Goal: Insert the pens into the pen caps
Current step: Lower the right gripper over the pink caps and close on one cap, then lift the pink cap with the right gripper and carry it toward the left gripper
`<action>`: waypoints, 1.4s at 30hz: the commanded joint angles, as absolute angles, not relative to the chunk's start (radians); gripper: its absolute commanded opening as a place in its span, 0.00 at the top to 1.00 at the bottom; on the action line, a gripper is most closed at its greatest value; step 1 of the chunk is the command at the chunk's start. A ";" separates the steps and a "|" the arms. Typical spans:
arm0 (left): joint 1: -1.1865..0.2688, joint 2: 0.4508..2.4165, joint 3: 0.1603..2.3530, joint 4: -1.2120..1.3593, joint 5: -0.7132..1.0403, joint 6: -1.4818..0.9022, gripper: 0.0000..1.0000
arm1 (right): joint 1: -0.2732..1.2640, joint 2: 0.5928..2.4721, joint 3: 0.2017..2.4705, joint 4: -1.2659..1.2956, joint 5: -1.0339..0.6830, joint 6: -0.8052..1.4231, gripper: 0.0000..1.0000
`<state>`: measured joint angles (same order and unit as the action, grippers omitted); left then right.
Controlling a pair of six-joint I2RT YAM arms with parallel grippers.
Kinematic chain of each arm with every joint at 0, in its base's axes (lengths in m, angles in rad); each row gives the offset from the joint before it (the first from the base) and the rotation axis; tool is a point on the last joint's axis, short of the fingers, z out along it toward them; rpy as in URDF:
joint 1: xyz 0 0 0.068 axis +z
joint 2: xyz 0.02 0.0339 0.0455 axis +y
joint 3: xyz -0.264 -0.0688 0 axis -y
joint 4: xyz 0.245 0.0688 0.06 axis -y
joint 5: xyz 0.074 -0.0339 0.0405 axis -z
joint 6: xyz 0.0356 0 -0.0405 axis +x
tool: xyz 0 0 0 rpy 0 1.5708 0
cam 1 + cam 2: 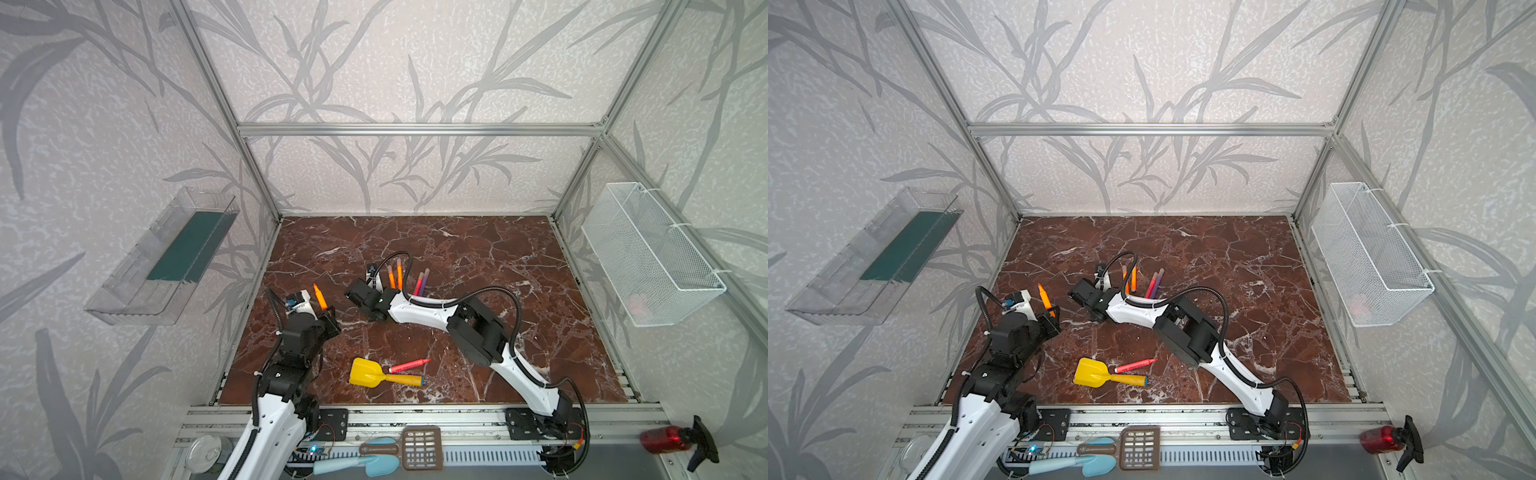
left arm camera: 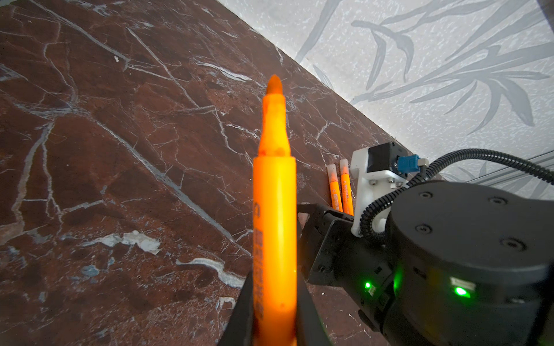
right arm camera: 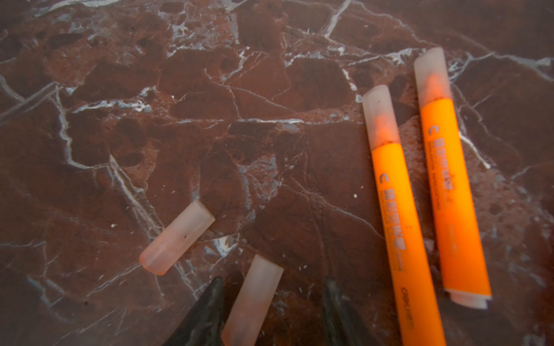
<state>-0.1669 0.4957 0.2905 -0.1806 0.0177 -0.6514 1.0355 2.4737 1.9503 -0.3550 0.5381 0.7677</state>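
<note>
An uncapped orange pen point(image 2: 274, 194) is gripped by the left pincer point(image 2: 274, 302), tip clear of the surface point(image 2: 120, 149). The right pincer point(image 3: 273, 283) is closing, with a pen cap point(image 3: 251, 302) lying on the surface between its jaws. A second cap point(image 3: 177, 238) is seen just beside it, and two capped orange pens point(image 3: 398, 209) near.

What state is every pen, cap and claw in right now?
left gripper: shut on the held orange pen
held orange pen: uncapped, tip bare
right gripper: closing around the straddled cap
straddled cap: loose, lying on the table
other cap: loose, lying flat
two orange pens: capped, side by side
pink pen, purple pen: capped
red pen: uncapped, beside the yellow shovel
</note>
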 commanded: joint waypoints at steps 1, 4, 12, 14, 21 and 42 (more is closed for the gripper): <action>-0.159 0.488 0.287 -0.188 0.014 -0.665 1.00 | 1.032 2.510 1.993 -0.429 0.517 0.792 0.54; -0.159 0.489 0.288 -0.183 0.015 -0.667 1.00 | 1.031 2.503 1.977 -0.432 0.518 0.806 0.59; -0.158 0.497 0.287 -0.174 0.017 -0.669 1.00 | 1.031 2.503 1.975 -0.434 0.525 0.808 0.67; -0.158 0.496 0.285 -0.174 0.017 -0.669 1.00 | 1.007 2.510 1.988 -0.448 0.531 0.809 0.68; -0.158 0.497 0.285 -0.176 0.018 -0.668 1.00 | 0.993 2.543 2.031 -0.472 0.511 0.813 0.66; -0.158 0.489 0.281 -0.125 0.174 -0.623 1.00 | 0.984 2.355 1.772 -0.278 0.473 0.838 0.92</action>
